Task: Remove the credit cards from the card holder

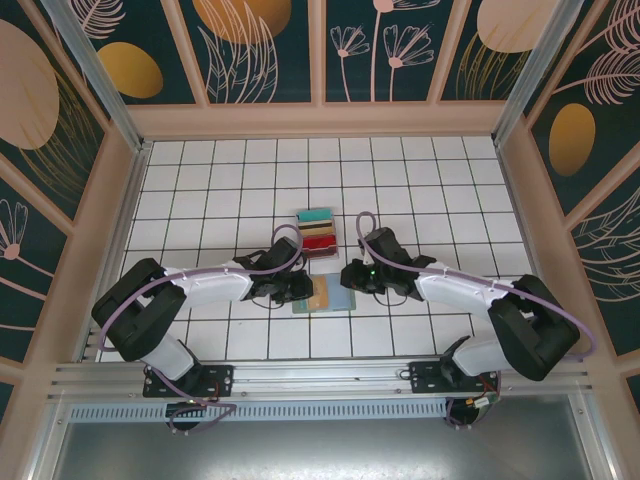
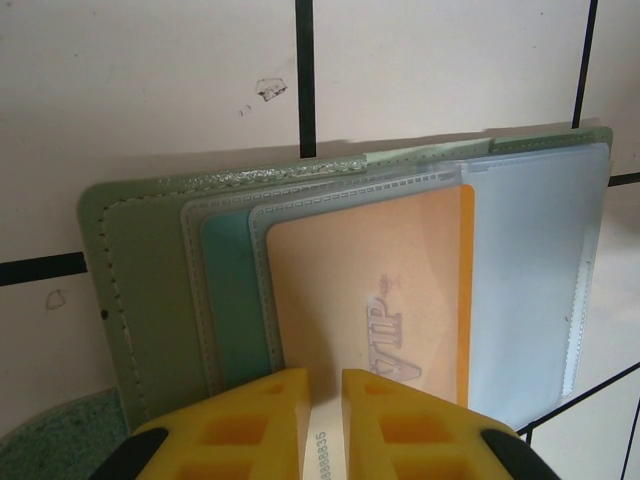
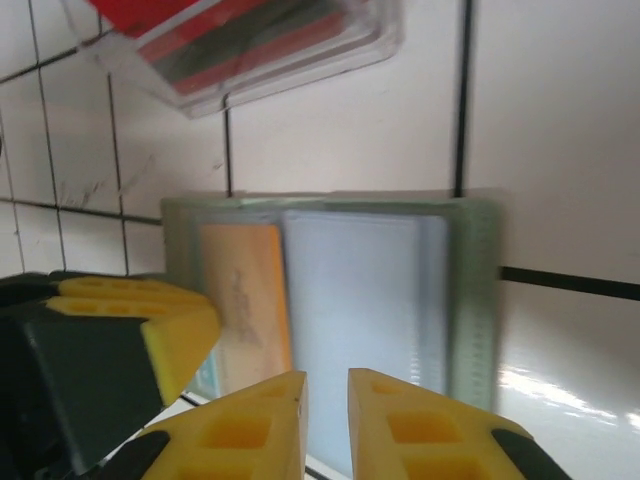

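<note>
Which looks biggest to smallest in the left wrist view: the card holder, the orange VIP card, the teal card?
1. card holder, widest, spanning most of the frame.
2. orange VIP card.
3. teal card, a narrow strip; the rest is covered, so its true size is unsure.

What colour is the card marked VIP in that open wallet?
The VIP card is pale orange; the left wrist view shows it best.

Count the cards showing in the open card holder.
2: an orange VIP card in front, and a teal card tucked behind it, its edge showing to the left. Others may be hidden beneath.
</note>
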`<act>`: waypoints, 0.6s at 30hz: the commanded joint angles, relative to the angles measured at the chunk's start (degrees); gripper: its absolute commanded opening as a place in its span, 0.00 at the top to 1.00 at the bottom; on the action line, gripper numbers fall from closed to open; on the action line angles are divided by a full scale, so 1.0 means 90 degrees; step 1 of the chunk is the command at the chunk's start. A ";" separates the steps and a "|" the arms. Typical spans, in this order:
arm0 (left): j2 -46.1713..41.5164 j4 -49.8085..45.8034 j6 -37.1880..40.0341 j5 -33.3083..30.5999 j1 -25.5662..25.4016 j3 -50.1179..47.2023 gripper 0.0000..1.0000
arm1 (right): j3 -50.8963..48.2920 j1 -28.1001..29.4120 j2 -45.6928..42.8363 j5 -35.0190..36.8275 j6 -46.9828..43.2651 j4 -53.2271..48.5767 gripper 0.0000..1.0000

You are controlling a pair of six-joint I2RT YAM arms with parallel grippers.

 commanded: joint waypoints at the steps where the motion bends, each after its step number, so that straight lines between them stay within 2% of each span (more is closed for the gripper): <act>1: 0.0116 -0.0348 0.0029 -0.0084 -0.0041 0.0004 0.81 | 0.0286 0.0254 0.0458 -0.0423 -0.0106 0.0267 0.84; 7: 0.0106 -0.0361 0.0031 -0.0085 -0.0035 0.0013 0.82 | 0.0400 0.0399 0.0990 -0.0612 -0.0042 0.0419 0.85; 18: 0.0135 -0.0327 0.0030 -0.0064 -0.0045 -0.0017 0.82 | 0.0400 0.0419 0.1316 -0.0805 -0.0003 0.0625 0.84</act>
